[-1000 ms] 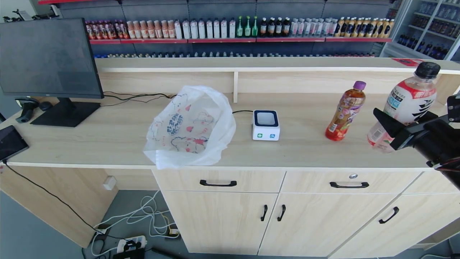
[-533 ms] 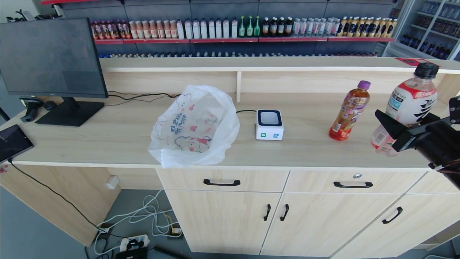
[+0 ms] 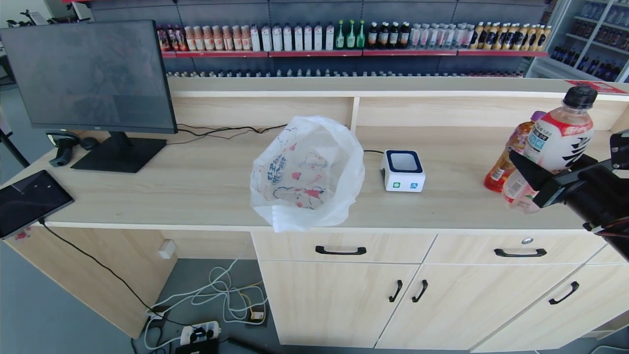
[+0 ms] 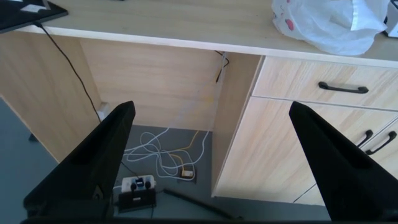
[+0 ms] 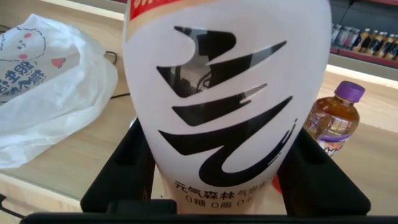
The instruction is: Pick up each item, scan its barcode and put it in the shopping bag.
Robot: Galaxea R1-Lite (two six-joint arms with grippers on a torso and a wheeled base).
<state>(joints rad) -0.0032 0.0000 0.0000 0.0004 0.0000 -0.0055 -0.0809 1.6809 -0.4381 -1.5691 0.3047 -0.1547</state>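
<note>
My right gripper [image 3: 555, 164] is shut on a large white bottle [image 3: 557, 140] with a black cap, held tilted over the right end of the wooden counter [image 3: 196, 187]. In the right wrist view the bottle [image 5: 227, 93] stands between the fingers [image 5: 124, 162]. An orange tea bottle [image 3: 503, 160] with a purple cap stands just behind it, partly hidden, and appears as the tea bottle [image 5: 336, 121] beyond the gripper. The white scanner [image 3: 403, 171] sits mid-counter, with the white shopping bag [image 3: 307, 172] to its left. My left gripper [image 4: 211, 162] hangs open just above counter height, facing the cabinet.
A monitor [image 3: 93, 78] and a hand-held scanner [image 3: 61, 147] stand at the counter's left end, with a tablet [image 3: 29, 201] at the corner. A raised shelf runs along the back. Drawers and cupboard doors [image 3: 408, 290] are below. Cables and a power strip [image 3: 201, 334] lie on the floor.
The head camera has swung, shifting the whole counter rightwards in the picture. Measured against the counter, the held white bottle has come left and now overlaps the tea bottle.
</note>
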